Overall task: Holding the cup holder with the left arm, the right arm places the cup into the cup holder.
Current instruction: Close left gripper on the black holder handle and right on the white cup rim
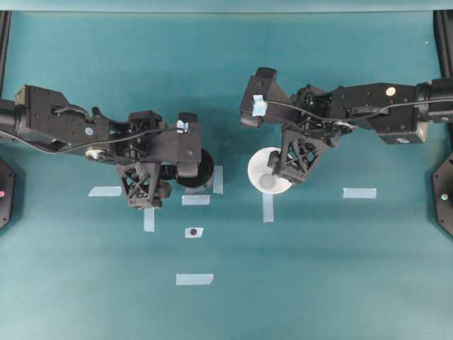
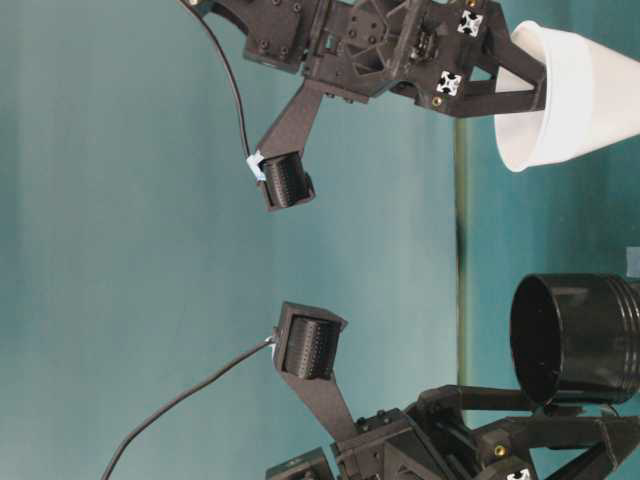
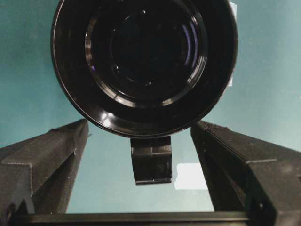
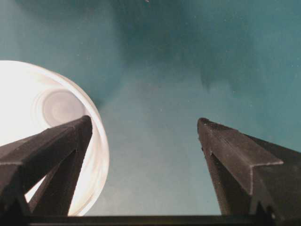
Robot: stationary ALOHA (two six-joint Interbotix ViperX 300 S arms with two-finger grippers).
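Left hand (image 3: pixel 141 136) open astride cup holder (image 3: pixel 143 61); right hand (image 4: pixel 143 127) open, finger seemingly inside cup (image 4: pixel 51 108).

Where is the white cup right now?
In the overhead view the cup stands on the table right of centre, partly beneath the open right gripper, not in the cup holder.

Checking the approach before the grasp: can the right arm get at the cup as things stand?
Probably yes. The right pincer stands open above the cup, and nothing lies between them. In the right wrist view the cup sits off to one side, partly behind one finger, not centred, but with that finger inside it and the other outside, no sideways shift looks needed first.
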